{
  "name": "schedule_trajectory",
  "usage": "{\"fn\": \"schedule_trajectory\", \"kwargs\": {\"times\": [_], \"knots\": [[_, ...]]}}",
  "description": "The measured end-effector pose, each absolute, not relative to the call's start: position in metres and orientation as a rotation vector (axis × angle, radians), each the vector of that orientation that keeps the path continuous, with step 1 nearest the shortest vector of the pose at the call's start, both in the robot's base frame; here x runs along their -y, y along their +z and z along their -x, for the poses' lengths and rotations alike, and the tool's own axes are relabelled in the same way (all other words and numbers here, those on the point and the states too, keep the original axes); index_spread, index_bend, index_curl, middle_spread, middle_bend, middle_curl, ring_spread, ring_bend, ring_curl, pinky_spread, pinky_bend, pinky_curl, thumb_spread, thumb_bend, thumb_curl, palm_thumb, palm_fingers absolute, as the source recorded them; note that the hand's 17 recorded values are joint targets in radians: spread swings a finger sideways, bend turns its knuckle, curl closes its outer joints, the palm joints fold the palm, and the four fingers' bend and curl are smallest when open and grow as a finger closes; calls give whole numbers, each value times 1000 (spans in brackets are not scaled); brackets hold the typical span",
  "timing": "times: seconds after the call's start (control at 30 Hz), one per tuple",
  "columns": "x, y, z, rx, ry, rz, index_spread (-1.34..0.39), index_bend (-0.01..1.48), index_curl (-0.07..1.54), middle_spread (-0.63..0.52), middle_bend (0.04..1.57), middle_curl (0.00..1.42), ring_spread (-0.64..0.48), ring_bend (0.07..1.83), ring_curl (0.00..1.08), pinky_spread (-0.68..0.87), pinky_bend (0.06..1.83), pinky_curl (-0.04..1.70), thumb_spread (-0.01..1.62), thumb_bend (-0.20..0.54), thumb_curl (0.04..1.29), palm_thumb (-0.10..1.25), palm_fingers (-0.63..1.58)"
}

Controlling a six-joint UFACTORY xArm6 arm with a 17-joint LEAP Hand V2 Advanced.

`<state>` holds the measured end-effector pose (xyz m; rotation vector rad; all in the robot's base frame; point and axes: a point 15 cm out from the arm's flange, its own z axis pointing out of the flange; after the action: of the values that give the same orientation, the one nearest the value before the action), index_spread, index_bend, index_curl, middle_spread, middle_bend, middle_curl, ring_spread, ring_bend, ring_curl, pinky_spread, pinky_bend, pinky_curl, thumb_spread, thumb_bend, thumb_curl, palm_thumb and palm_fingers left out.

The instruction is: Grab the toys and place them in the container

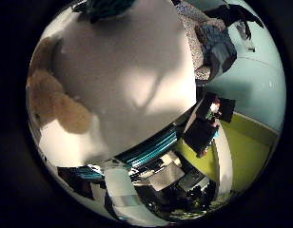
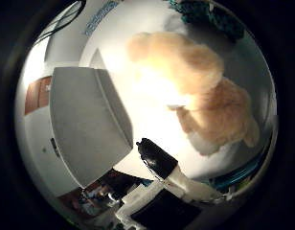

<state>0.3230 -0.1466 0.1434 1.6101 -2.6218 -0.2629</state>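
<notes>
The white bench [image 1: 137,71] fills most of both palm views. A grey, box-shaped fabric container [image 2: 85,124] stands on it, just beside a tan, fluffy plush toy [image 2: 205,96] that lies on the white surface. A dark teal knitted thing [image 2: 209,14] sits past the plush. One black-tipped white finger [image 2: 162,165] of the hand [image 2: 171,191] reaches out straight, holding nothing.

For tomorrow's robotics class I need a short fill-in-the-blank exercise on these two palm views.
1. The plush toy is tan and ____ in texture.
2. The toy lies on a ____ table.
3. The grey container stands ____ the toy, not around it.
4. The tip of the hand's finger is ____ in colour.

Missing words: fluffy; white; beside; black
</notes>
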Motion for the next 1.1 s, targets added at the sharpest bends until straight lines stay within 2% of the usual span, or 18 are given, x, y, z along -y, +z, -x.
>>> {"fn": "schedule_trajectory", "kwargs": {"times": [0.23,0.3,0.4,0.47,0.6,0.67,0.77,0.83,0.97,1.1], "knots": [[143,131,-320,2592,-300,-1612,-185,160,274,29,319,344,179,511,213,426,454,237,1102,-21,289,457,272],[139,131,-322,2583,-301,-1625,-199,164,276,-7,343,350,147,541,219,421,436,232,1106,-19,290,463,315],[131,132,-324,2562,-302,-1650,-237,168,279,-92,409,372,25,655,240,338,421,217,1103,-13,299,512,467],[126,132,-325,2547,-306,-1666,-272,162,273,-153,506,403,-89,764,261,179,447,200,1103,-11,305,543,665],[117,135,-325,2520,-313,-1693,-372,187,289,-258,653,491,-275,936,350,-336,762,271,1104,-7,337,663,1069],[113,136,-322,2502,-326,-1699,-411,318,365,-267,771,552,-299,997,399,-445,829,314,1092,-6,358,721,1242],[115,143,-319,2479,-308,-1709,-411,573,510,-238,942,630,-292,1105,466,-457,989,403,1064,-1,408,831,1334],[117,152,-321,2486,-280,-1721,-397,680,582,-217,1030,664,-277,1176,504,-419,1085,457,1048,-6,438,887,1290],[119,179,-320,2514,-221,-1742,-354,857,716,-183,1191,726,-249,1299,577,-330,1245,563,1028,-10,498,962,1190],[114,207,-305,2510,-223,-1750,-323,954,792,-175,1260,765,-237,1360,627,-275,1317,635,1011,-13,545,991,1120]]}}
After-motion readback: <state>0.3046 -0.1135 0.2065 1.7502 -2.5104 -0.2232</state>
